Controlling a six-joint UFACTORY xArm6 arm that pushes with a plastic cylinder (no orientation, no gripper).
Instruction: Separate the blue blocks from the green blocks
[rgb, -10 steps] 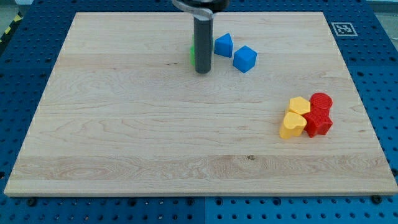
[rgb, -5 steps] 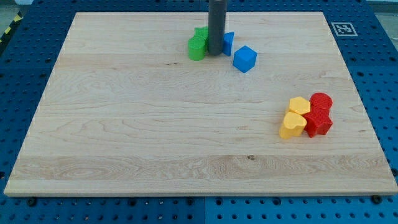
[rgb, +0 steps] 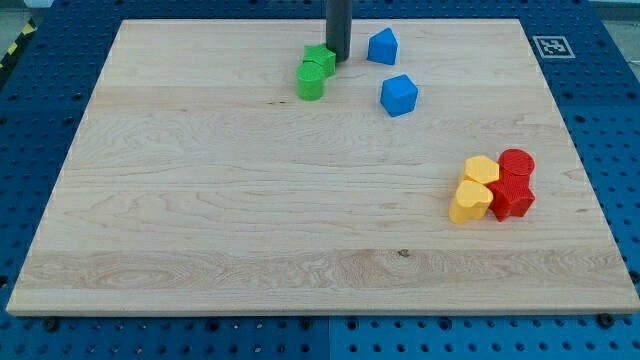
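Resting beside the green blocks (rgb: 314, 72), my tip (rgb: 338, 60) seemingly touches them; no pincer fitted; blue blocks (rgb: 398, 94) likely light, slidable by flat-face pushes.

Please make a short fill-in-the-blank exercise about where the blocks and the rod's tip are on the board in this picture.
1. My tip stands between the green blocks and the upper ____ block.
2. The yellow blocks touch the ____ blocks near the view's right.
3. The number of green blocks is ____.
4. The lower blue block lies toward the view's ____ of the green blocks.

Missing words: blue; red; two; right
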